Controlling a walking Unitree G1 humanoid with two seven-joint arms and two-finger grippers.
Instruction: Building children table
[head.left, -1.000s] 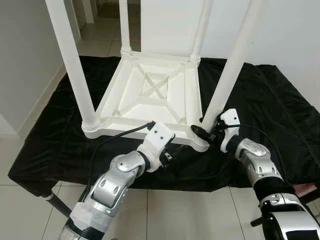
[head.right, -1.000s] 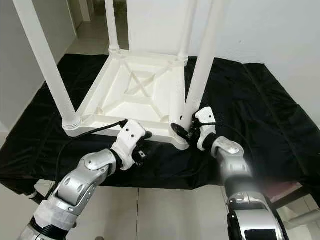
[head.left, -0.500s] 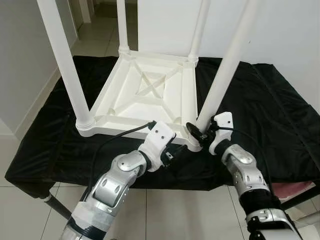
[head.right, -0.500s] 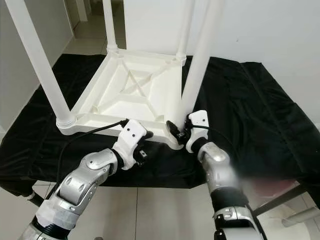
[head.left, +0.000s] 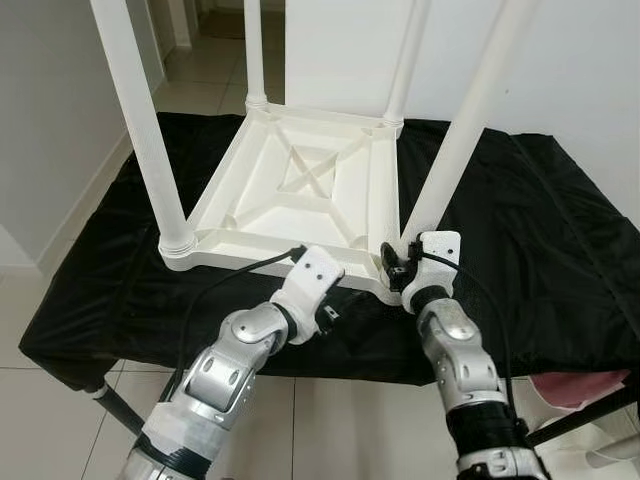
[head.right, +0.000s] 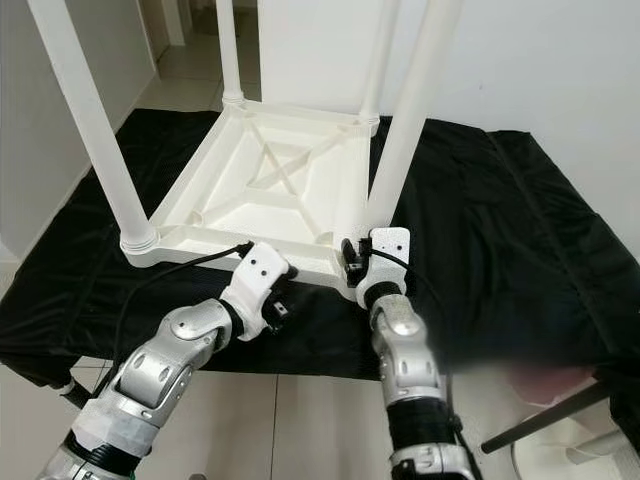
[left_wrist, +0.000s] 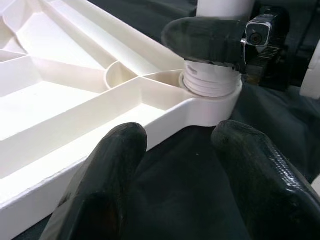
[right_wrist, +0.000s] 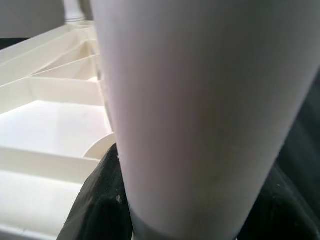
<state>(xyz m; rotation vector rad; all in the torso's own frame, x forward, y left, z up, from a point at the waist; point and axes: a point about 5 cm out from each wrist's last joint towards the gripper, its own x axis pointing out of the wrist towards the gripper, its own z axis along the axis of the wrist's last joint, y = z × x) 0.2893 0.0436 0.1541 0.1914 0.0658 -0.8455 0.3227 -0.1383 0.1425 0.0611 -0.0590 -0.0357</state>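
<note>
The tabletop (head.left: 300, 190) lies upside down on the black-draped table (head.left: 560, 230), four legs up. You're on the near right leg (head.left: 455, 140): your right end effector (head.left: 398, 268) is clamped round its base, where threads still show above the corner socket (left_wrist: 212, 100), so it looks only partly screwed in. Your left end effector (left_wrist: 175, 165) sits with fingers apart just off the near rim, holding nothing. Next, I'd twist the leg until the threads vanish, and steady the tabletop with the left
</note>
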